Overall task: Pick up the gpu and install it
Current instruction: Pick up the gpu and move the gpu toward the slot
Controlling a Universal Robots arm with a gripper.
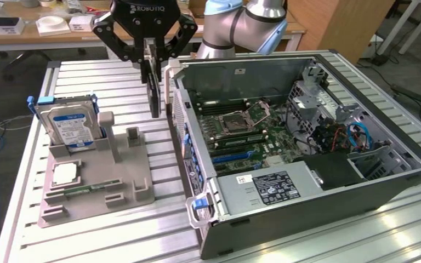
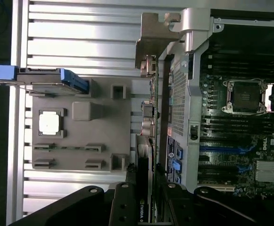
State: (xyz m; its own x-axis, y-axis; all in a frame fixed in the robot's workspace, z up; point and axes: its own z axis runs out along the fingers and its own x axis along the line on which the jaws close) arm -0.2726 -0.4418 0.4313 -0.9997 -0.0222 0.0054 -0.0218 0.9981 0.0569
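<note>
One card hangs in my tool [image 1: 152, 55]: the gpu [image 1: 154, 90], upright and edge-on, with my fingers clamped on its upper edge. It hangs over the narrow strip of table [image 1: 115, 235] between the grey holder [image 1: 119, 183] and the open computer case [image 1: 195, 118]. The case's near wall stands just beside the card, so room is tight there. In the wrist view the card's silver bracket [image 2: 154, 40] sits near the case's corner. On the holder, a hard drive [image 1: 66, 125] stands upright, well apart. Inside the case the motherboard [image 1: 251, 131] lies uncovered.
</note>
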